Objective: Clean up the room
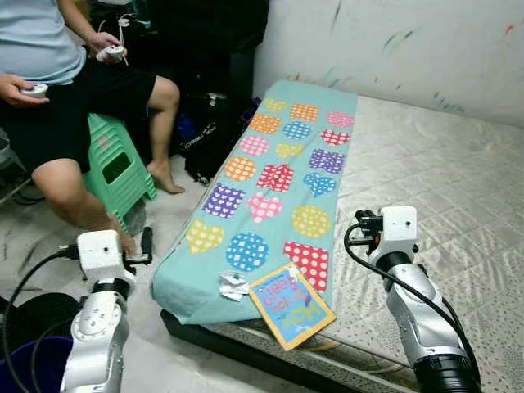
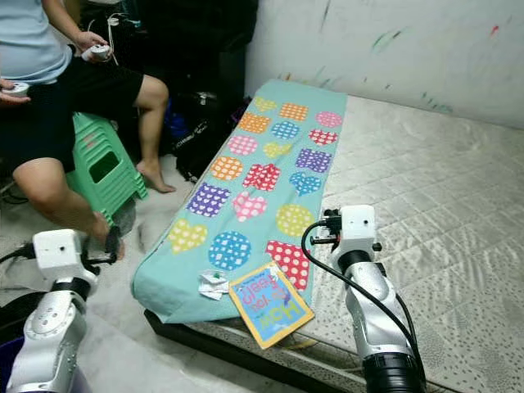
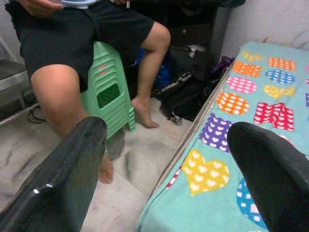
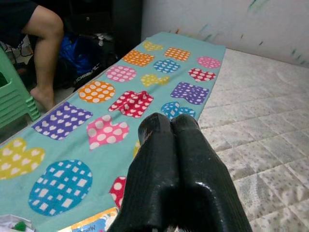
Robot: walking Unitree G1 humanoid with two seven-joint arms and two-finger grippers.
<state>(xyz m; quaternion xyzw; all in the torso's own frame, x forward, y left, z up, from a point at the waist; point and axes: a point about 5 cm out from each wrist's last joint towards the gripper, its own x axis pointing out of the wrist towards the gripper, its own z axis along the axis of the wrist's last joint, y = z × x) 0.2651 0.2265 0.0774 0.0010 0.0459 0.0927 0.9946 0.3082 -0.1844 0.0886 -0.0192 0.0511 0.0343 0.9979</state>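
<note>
Nearest the robot, the left claw (image 3: 164,159) hangs over the floor just off the bed's left edge, its two black fingers (image 3: 58,179) spread wide apart with nothing between them. The right claw (image 4: 169,145) is raised over the mattress (image 1: 442,188) near its front edge, fingers pressed together and empty.

At the bed's front left corner a teal blanket (image 1: 278,172) patterned with coloured shapes drapes over the edge. On that corner lies a children's book (image 1: 291,304), tilted, one corner jutting past the bed edge. Touching its left side is a small crumpled piece of white paper (image 1: 232,284).

The blanket runs as a long strip up the bed's left side to the wall (image 1: 393,41); to its right the quilted mattress lies bare.

Left of the bed, a strip of marbled floor (image 3: 130,169) is open between the bed's side and a green plastic stool (image 1: 115,164). A person (image 1: 57,90) sits on the stool, bare feet on the floor, holding white controllers. Farther back, dark bags (image 1: 209,131) sit against the bed's side.
</note>
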